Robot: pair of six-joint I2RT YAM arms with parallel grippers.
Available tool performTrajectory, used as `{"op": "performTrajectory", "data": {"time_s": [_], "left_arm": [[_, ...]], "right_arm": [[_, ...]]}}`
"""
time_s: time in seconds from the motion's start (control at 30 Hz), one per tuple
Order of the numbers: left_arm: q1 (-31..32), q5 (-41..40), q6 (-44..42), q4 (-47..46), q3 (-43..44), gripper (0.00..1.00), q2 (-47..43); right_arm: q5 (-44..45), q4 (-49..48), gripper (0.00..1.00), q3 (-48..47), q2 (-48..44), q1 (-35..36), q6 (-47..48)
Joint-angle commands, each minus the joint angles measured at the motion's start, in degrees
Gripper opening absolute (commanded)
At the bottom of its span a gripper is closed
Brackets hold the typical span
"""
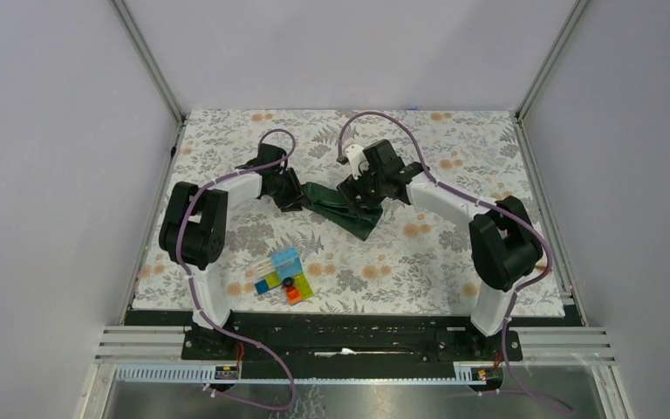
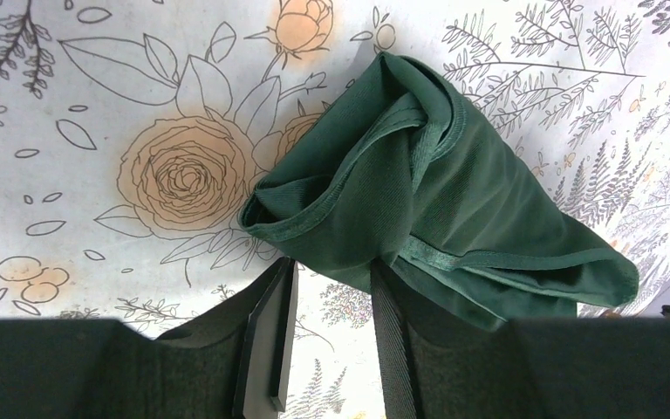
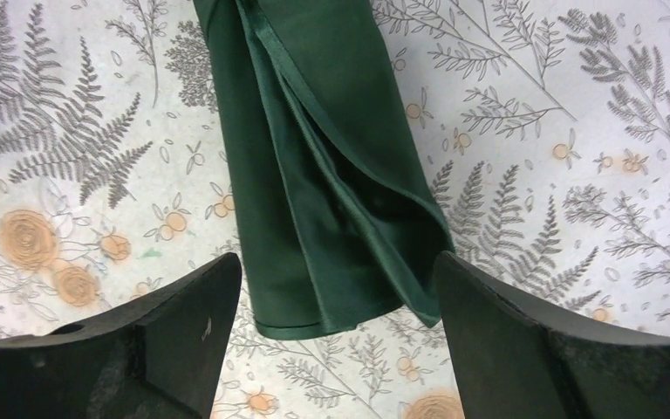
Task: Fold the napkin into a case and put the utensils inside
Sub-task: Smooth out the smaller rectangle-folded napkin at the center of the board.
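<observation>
My left claw (image 2: 331, 271) stands narrowed, its fingers (image 2: 266, 340) a slim gap apart with the bunched end of the dark green napkin (image 2: 436, 201) at their tips; whether they pinch the cloth I cannot tell. My right claw (image 3: 333, 266) hangs spread wide over the napkin's other end, a finger on either side of the folded strip. The napkin lies between the two claws, long and loosely folded, mid-worktop (image 1: 454, 253) on the floral covering. Nearer my bases, well apart from the cloth, sits a cluster of colourful blocks (image 1: 283, 278)
</observation>
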State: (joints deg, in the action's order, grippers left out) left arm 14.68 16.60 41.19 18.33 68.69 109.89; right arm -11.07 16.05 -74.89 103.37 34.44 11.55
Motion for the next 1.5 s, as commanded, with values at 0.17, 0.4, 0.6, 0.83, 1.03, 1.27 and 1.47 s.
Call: {"op": "performTrajectory", "data": {"time_s": [0.17, 0.4, 0.6, 0.83, 1.03, 1.27, 1.47], "left_arm": [[0.00, -0.19, -1.33, 0.28, 3.12, 0.48, 0.13], [0.21, 0.62, -1.11, -1.18, -0.78, 0.50, -2.28], [0.35, 1.46, -1.04, -1.57, -2.54, 0.52, -4.22], [1.34, 4.07, -0.05, -3.16, -6.99, 0.51, -7.65], [3.29, 7.73, 2.30, -6.69, -11.58, 0.51, -8.63], [4.38, 7.89, 2.47, -6.99, -9.99, 0.50, -7.42], [4.68, 7.79, 2.58, -6.98, -9.80, 0.50, -7.15]], "right_arm": [[-2.01, 4.02, 0.97, -8.21, 7.66, -1.01, 5.31], [-3.12, 3.22, 1.00, -8.81, 10.37, -1.12, 5.60], [-1.63, 1.69, 1.00, -6.20, 8.64, -0.93, 6.67], [0.26, 1.22, 1.00, -9.62, 8.36, -1.36, 3.97], [0.40, 0.26, 1.00, -9.62, 6.31, -2.41, 0.93], [-7.06, 2.13, 1.00, -11.15, 9.33, -5.41, 1.53], [-10.51, 2.18, 0.98, -10.17, 10.63, -5.58, 1.74]]}}
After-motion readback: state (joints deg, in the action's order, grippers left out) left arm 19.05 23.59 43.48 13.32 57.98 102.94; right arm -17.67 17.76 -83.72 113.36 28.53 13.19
